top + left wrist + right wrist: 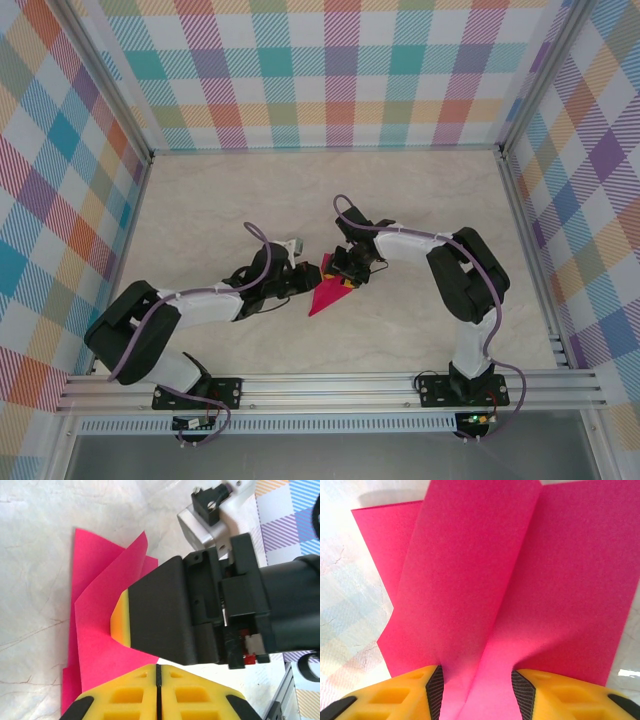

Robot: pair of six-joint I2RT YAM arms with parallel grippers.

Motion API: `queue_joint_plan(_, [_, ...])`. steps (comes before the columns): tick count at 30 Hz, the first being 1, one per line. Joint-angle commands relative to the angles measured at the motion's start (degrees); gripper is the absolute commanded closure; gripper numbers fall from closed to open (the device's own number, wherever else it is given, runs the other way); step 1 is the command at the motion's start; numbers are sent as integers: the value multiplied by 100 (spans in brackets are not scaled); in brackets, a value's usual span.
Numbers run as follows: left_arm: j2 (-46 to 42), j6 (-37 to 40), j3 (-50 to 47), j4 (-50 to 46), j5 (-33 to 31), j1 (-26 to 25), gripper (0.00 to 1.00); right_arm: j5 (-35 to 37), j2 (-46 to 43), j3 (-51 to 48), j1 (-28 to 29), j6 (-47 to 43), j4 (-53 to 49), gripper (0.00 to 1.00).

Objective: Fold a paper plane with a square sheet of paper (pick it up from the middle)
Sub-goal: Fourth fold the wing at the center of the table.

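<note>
At the near edge, a silver aluminium rail [330,385] carries both arm bases. From it the two black-and-white arms reach inward and meet over the middle of the pale, marble-patterned tabletop [430,200]. There the thin magenta-pink paper sheet [322,298] lies partly folded, and from overhead its pointed end faces the rail.

The left gripper [306,278] meets the sheet from the left side. In its wrist view its yellow fingers [125,697] are clenched flat together, with a thin dark seam between them, right at the sheet's nearest edge. I cannot tell whether any paper is caught in that seam.

The right gripper [346,280] sits on the sheet from the other side. In its own wrist view its yellow fingers [395,695] stand apart, released, with tips down on the paper. They straddle a raised crease that runs away from them up the sheet. Left of the crease, a lower layer lies flat on the table.

From the left wrist camera, one black finger of the right gripper, tipped in yellow [120,622], presses on the upper layer. That layer tilts above the layer beneath it.

Beyond the paper is bare tabletop, then the pastel plaid walls [330,70].
</note>
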Motion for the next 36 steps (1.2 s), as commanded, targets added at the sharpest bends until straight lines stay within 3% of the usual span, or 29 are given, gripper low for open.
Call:
queue_joint_plan(1, [76, -116, -43, -114, -78, 75, 91, 850, 633, -424, -1, 82, -692, 54])
queue_joint_plan(17, [1026, -125, 426, 144, 251, 75, 95, 982, 282, -918, 8, 409, -193, 55])
queue_joint_plan(36, [1355, 172, 530, -121, 35, 92, 99, 1077, 299, -928, 6, 576, -422, 62])
